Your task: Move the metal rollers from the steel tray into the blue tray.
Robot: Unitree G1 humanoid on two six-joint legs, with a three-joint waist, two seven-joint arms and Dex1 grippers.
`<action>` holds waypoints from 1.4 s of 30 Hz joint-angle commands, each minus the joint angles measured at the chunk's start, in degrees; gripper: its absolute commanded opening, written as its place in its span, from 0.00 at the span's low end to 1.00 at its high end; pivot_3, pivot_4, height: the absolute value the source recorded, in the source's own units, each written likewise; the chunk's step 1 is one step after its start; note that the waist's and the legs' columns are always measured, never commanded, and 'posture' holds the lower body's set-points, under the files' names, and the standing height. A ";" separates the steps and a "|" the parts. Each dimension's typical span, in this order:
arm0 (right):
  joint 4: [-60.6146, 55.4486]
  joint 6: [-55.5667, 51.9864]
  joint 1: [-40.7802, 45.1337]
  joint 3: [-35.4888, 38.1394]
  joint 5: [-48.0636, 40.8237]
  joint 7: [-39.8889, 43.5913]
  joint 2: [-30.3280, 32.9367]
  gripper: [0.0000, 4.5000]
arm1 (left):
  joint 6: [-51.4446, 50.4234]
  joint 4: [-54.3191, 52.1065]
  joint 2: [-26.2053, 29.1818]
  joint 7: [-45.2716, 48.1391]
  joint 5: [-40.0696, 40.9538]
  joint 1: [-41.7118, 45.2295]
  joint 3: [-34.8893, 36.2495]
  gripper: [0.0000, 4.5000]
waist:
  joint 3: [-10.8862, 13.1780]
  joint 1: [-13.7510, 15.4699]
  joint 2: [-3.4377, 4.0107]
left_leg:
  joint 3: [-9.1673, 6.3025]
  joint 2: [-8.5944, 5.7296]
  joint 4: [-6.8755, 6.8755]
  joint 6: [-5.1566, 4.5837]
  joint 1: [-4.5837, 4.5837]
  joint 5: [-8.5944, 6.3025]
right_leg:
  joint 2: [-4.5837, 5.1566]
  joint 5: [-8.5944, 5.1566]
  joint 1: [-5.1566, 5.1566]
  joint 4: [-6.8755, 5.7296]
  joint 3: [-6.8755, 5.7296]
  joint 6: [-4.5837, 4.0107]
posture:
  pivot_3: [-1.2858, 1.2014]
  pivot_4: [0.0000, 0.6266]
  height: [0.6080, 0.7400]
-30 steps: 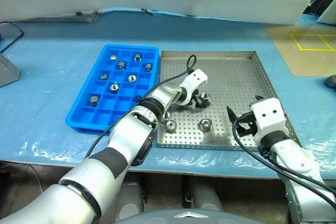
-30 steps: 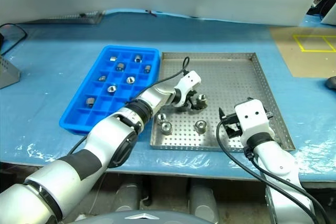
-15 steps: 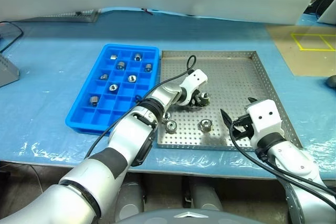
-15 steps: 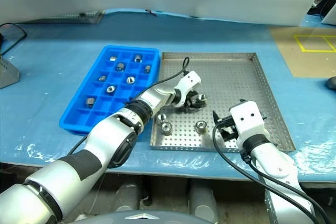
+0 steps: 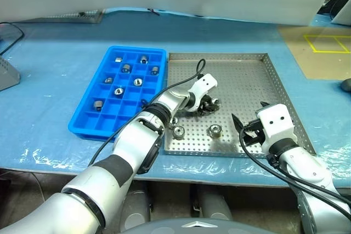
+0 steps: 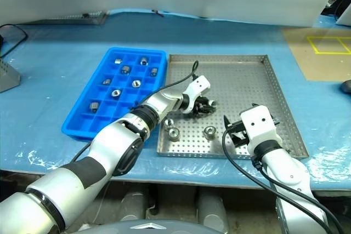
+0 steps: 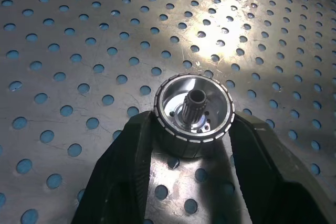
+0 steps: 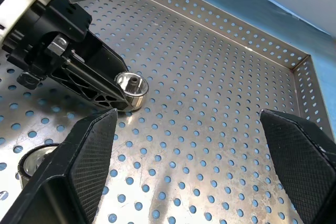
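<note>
Gripping is being carried out on one of the metal rollers (image 7: 195,115), which is lying flat on the perforated floor of the steel tray (image 5: 247,75), roughly at the tray's middle. The left gripper (image 5: 210,104) is being set low over that roller, and in the left wrist view its two black fingers (image 7: 128,161) are being pressed against opposite sides of the roller's ribbed rim, so the roller is being held between them while its base is still resting on the tray floor. The right gripper (image 5: 248,131) is being held wide apart above the tray's near right part, with nothing between its fingers. Three more rollers are being left in the steel tray: two close together (image 5: 176,127) near the tray's near left corner and one (image 5: 214,130) between those and the right gripper. Eight rollers are already being kept in separate compartments of the blue tray (image 5: 88,125), which is standing on the bench just beside the steel tray's left rim. For the next move, a straight lift is judged to be needed first, followed by a carry leftward over the shared rims to an empty compartment, where the fingers are to be parted only once the roller is low inside the cell.
</note>
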State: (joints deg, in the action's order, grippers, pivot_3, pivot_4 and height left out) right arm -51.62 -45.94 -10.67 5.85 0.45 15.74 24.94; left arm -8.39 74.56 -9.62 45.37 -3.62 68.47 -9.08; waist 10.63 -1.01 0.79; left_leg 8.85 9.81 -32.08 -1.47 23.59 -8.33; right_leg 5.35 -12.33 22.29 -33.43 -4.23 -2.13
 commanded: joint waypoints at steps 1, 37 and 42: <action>-0.50 1.56 0.66 0.13 0.84 -0.48 0.42 1.00 | 1.61 -0.76 -6.00 -1.42 -0.35 -1.60 0.04 0.43 | 0.00 0.00 0.00 | 0.00 0.00 0.00 0.00 0.00 0.00 | 0.00 0.00 0.00 0.00 0.00 0.00 | 0.33 0.24 1.00; 27.38 12.42 32.82 -10.37 -14.75 22.61 5.13 1.00 | -22.80 -56.66 34.85 12.89 18.11 -22.13 15.62 0.43 | 0.05 6.64 0.11 | -0.02 0.16 0.48 0.43 0.15 0.28 | 0.01 -0.03 0.53 -0.45 -0.11 -0.24 | 0.60 0.24 1.00; 33.72 17.50 35.72 -14.47 -12.79 24.98 4.23 1.00 | -23.28 -68.82 39.66 12.17 22.26 -34.15 19.95 0.43 | 0.04 8.75 0.11 | -0.04 0.21 0.48 0.51 0.34 0.32 | 0.00 -0.05 0.72 -0.50 -0.18 -0.27 | 0.64 0.24 1.00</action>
State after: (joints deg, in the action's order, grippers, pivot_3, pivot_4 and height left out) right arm -18.05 -31.07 24.19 -7.84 -12.82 39.92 29.39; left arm -32.26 10.48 29.12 57.84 16.45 35.41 8.69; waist 10.68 7.74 0.90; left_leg 8.80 10.02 -31.61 -0.96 23.92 -8.01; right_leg 5.36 -12.39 23.01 -33.95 -4.41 -2.40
